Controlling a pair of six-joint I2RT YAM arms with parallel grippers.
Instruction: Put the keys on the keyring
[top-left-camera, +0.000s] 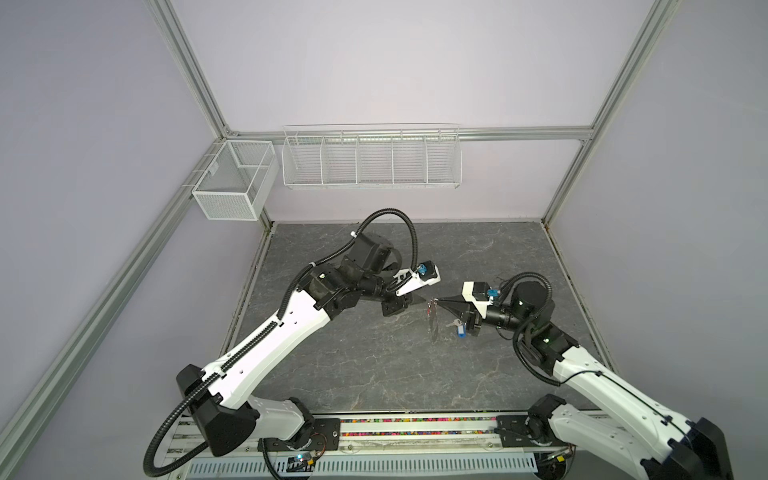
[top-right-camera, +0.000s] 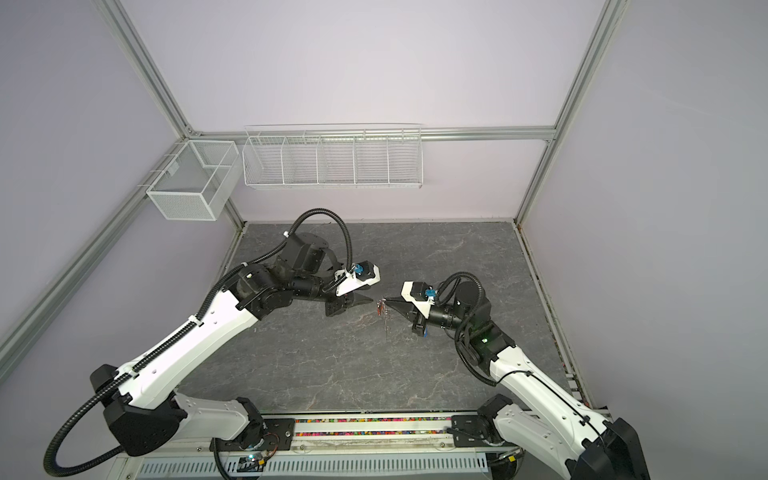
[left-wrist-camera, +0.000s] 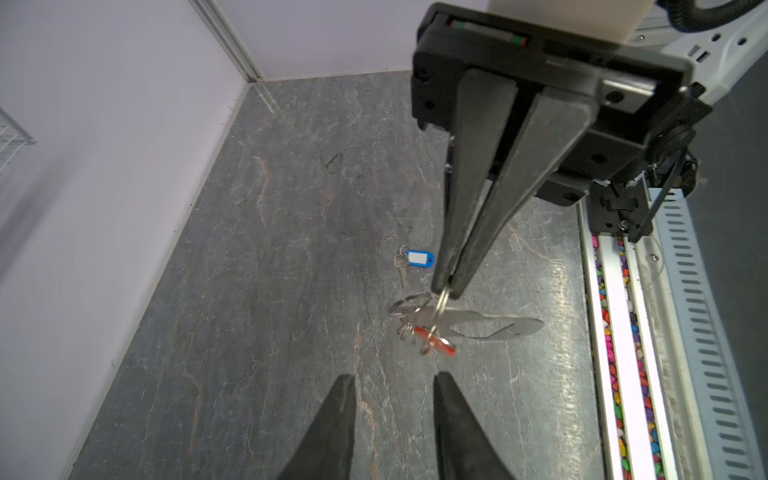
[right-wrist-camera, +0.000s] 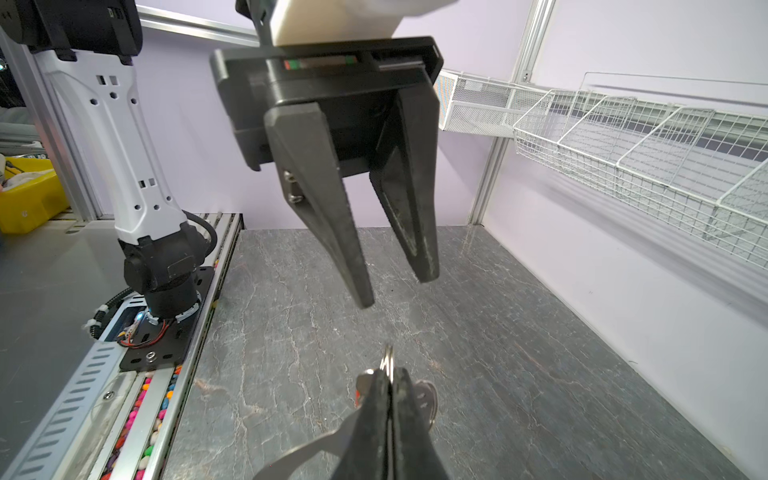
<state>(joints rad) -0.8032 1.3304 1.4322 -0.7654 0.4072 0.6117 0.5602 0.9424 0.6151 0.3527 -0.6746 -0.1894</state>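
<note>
The right gripper (left-wrist-camera: 446, 289) pinches the keyring (left-wrist-camera: 498, 325) by one thin ring, up high, red key (left-wrist-camera: 436, 343) on it. Left gripper (left-wrist-camera: 395, 376) is spread, empty. Blue key (left-wrist-camera: 417, 258) lies on the table (left-wrist-camera: 291, 208). The ring could slip out.

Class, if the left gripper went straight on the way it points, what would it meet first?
Most likely the keyring and red-tagged key hanging from the shut right gripper, just ahead of the open left gripper; depth unclear.

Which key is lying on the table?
The blue-tagged key; the red-tagged key hangs in the air by the keyring, under the right jaws.
</note>
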